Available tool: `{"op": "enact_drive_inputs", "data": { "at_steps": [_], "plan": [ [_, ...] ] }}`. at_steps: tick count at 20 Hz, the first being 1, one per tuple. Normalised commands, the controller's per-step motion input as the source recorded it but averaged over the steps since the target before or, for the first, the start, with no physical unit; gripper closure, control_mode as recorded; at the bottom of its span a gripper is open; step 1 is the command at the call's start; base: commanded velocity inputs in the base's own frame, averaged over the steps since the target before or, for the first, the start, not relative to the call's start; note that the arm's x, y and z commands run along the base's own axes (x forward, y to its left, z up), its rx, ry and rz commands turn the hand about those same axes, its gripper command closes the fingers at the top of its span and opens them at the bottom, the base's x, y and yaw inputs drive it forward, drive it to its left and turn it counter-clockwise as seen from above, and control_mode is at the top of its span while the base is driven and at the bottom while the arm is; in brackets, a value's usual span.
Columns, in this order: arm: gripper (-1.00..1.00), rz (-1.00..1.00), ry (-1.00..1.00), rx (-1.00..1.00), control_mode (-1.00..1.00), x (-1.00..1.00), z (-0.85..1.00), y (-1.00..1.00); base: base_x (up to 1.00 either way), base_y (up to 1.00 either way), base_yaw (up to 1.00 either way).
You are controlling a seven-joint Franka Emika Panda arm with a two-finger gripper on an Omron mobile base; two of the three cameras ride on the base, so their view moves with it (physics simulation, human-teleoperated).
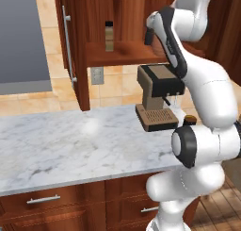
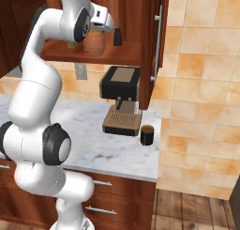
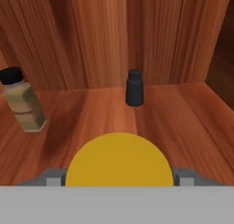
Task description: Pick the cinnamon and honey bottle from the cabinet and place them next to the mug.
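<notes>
1. Reddish-brown wood cabinet (image 1: pixel 82 46) on wall above counter; door w/ long silver bar handle (image 1: pixel 67 44) swung open, shelf exposed.
2. White marble counter (image 1: pixel 61 145) below, wood drawers underneath.
3. Coffee machine (image 2: pixel 121 100) on counter under cabinet, black top, tan drip tray.
4. Gripper (image 3: pixel 119 179) reaches into cabinet at shelf level; fingers (image 3: pixel 53 178) sit either side of honey bottle's yellow lid. Touching or not, cannot tell.
5. Honey bottle (image 2: pixel 94 41) on shelf, upright, orange-brown belly seen in right base view, just at the hand.
6. Cinnamon (image 1: pixel 109 36) upright on shelf, well left of honey bottle, near back wall.
7. Mug (image 2: pixel 147 134) on counter just right of coffee machine tray, near counter end.
8. Small black bottle (image 3: pixel 134 87) upright at shelf back, beyond honey lid.
</notes>
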Motion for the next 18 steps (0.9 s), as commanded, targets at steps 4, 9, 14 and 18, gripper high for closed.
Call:
{"op": "enact_drive_inputs", "data": {
  "at_steps": [4, 9, 14, 18],
  "plan": [
    [1.0, 0.0, -0.05, 0.0, -1.0, -1.0, -0.13, 0.0, 0.0, 0.0, 0.0],
    [1.0, 0.0, -0.01, 0.0, -1.0, -0.92, -0.25, -0.03, 0.0, 0.0, 0.0],
    [1.0, 0.0, 0.0, 0.0, -1.0, -0.77, -0.41, -0.31, 0.0, 0.0, 0.0],
    [1.0, 0.01, 0.0, 0.0, -1.0, -0.59, -0.37, -0.5, 0.0, 0.0, 0.0]
  ]
}}
